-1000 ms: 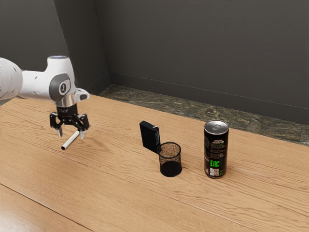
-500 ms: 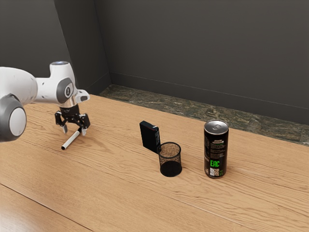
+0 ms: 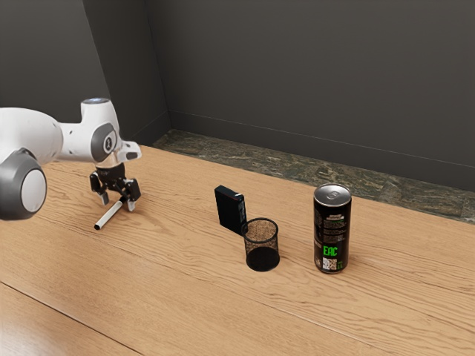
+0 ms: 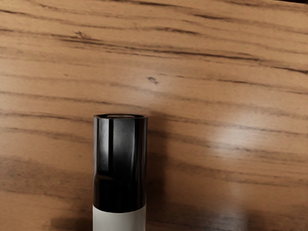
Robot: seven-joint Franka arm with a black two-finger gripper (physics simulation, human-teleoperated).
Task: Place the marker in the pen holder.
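Currently, I have the gripper low over the table, at the exterior view's left, with its jaws open and the fingertips standing apart. Between and beneath them runs the marker, lying on the wood, outside the pen holder; I can't tell whether either finger touches it. In the exterior view its white barrel slants from under the gripper toward the viewer, ending in a black tip. My wrist view gives me the other end up close: a glossy black cap meeting the pale barrel, with a soft shadow on the wood beside it. The pen holder is a round black mesh cup, standing upright well apart from the gripper, toward the exterior view's right. Through its open mouth and mesh wall I see brown wood tones, and its lower part is solid dark. Just beside it, on the exterior view's left, a slim black box stands on edge; what it may contain is hidden from me. Farther to the exterior view's right, the black drinks can stands upright, silver lid on top, green “EAC” lettering on its side, its contents hidden too.
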